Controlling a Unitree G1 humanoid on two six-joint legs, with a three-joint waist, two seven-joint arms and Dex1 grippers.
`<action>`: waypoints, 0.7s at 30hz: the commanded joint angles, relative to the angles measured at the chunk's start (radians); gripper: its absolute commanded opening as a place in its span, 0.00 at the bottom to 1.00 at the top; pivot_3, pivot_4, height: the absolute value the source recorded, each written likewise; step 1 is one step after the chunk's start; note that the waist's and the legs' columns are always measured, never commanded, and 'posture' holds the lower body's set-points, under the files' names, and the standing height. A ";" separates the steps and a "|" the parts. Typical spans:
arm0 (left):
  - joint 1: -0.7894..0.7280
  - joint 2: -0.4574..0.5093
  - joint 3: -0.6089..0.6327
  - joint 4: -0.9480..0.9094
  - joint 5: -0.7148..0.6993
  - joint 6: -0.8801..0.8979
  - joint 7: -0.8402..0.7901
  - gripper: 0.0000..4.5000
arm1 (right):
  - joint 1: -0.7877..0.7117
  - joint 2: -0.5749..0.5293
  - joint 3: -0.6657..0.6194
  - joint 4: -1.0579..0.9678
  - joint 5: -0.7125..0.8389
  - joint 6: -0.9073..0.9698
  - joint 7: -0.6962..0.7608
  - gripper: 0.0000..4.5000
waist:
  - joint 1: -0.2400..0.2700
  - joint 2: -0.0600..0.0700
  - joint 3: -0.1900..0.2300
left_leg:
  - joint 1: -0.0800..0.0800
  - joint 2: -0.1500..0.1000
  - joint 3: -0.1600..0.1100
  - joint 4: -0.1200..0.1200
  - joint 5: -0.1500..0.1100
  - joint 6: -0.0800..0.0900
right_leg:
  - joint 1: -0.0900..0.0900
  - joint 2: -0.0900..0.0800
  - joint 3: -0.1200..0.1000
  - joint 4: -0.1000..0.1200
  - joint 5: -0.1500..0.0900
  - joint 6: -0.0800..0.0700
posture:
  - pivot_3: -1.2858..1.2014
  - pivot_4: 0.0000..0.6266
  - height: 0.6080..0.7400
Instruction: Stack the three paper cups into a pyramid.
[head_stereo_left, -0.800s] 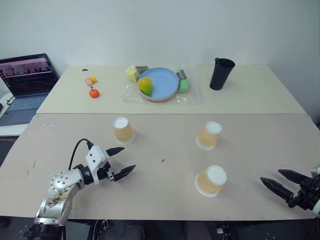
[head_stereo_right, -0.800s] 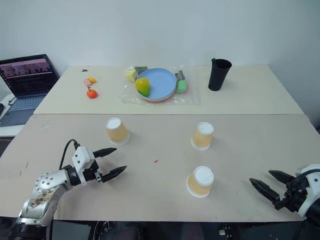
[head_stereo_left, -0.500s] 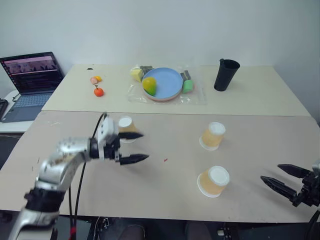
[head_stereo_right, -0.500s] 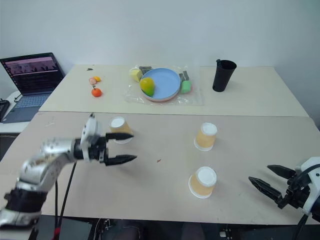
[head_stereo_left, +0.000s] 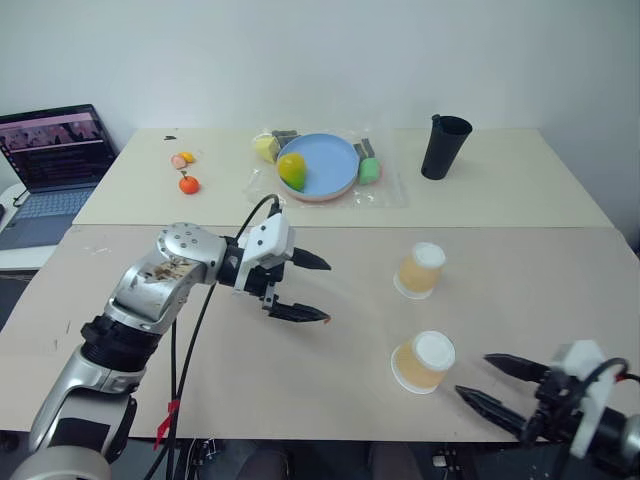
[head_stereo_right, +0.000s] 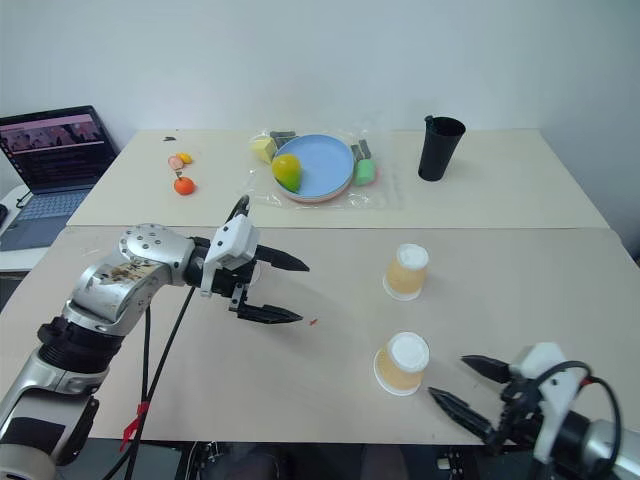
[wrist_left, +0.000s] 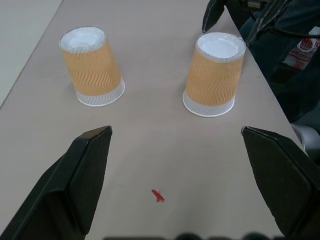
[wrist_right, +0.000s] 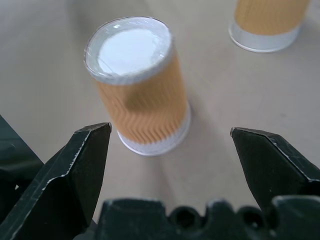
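Two paper cups stand upside down, white flat ends up, on the near tabletop (head_stereo_left: 330, 370) toward the right side: far cup (head_stereo_left: 420, 270) and near cup (head_stereo_left: 423, 361), apart from each other, nothing stacked. A third cup cannot be made out; the left gripper and its wrist cover the spot where one could stand.

Left gripper (head_stereo_left: 312, 288): held over the middle-left of the near tabletop, fingers spread wide, pointing right toward the two cups, empty. A small red speck (wrist_left: 158, 195) lies on the tabletop just beside its lower fingertip.

Right gripper (head_stereo_left: 492, 385): at the near right edge, fingers spread wide, empty, aimed at the near cup and close to it without touching.

Far tabletop: blue plate (head_stereo_left: 325, 175) holding a yellow-green fruit (head_stereo_left: 290, 170); more small items around the plate on a clear plastic sheet. Black cup (head_stereo_left: 442, 146) upright, to the right of the plate; contents cannot be told. Small orange fruits (head_stereo_left: 186, 177) to the left. Laptop (head_stereo_left: 55, 158) open on a side desk at far left.
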 joint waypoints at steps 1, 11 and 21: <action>-0.017 -0.023 0.028 -0.032 -0.018 0.016 0.020 0.98 | -0.002 0.011 0.046 -0.077 0.024 0.015 -0.043 1.00 | 0.002 0.000 0.000 | 0.000 0.000 0.000 0.000 0.000 0.000 | 0.000 0.000 0.000 0.000 0.000 0.000 | 0.52 0.24 0.82; -0.002 -0.056 0.070 -0.041 -0.039 0.046 0.083 0.98 | -0.088 -0.014 0.093 -0.054 0.040 0.023 -0.079 1.00 | 0.000 0.000 0.000 | 0.000 0.000 0.000 0.000 0.000 0.000 | 0.000 0.000 0.000 -0.001 0.000 0.000 | 0.52 0.24 0.82; 0.021 -0.068 0.107 -0.078 -0.054 0.075 0.143 0.98 | -0.224 -0.038 0.180 0.023 0.018 0.029 -0.083 1.00 | 0.003 0.000 0.000 | 0.000 -0.001 0.000 0.000 0.000 0.000 | 0.000 0.000 0.000 -0.001 0.000 0.000 | 0.52 0.24 0.82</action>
